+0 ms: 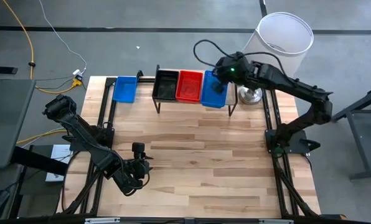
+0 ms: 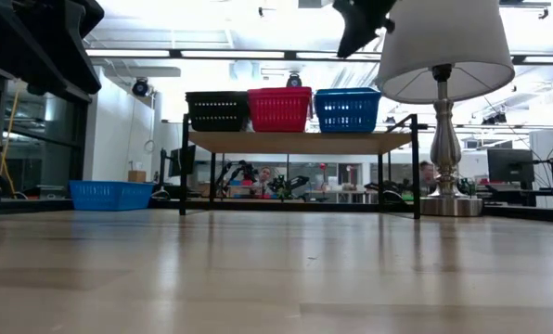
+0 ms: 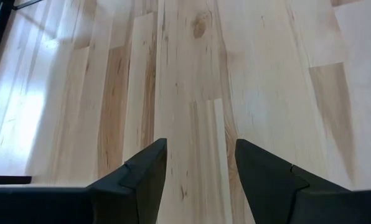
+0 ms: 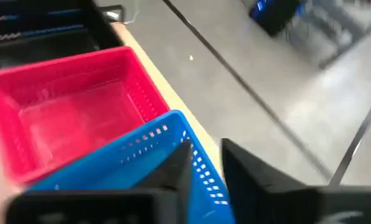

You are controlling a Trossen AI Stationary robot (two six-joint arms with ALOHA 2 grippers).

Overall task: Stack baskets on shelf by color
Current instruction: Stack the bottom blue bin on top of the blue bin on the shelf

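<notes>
High view: we see our right gripper (image 1: 218, 82), fingers closing, over the blue basket (image 1: 211, 90) on the shelf (image 2: 300, 141), beside red (image 1: 188, 85) and black (image 1: 165, 84). Another blue basket (image 1: 125, 88) sits on the table (image 1: 198, 162). Left gripper (image 1: 139, 167) open, idle.

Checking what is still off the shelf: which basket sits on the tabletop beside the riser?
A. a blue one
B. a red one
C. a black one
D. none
A: a blue perforated plastic basket rests on the wooden tabletop, left of the wood-topped black-legged shelf.
</notes>
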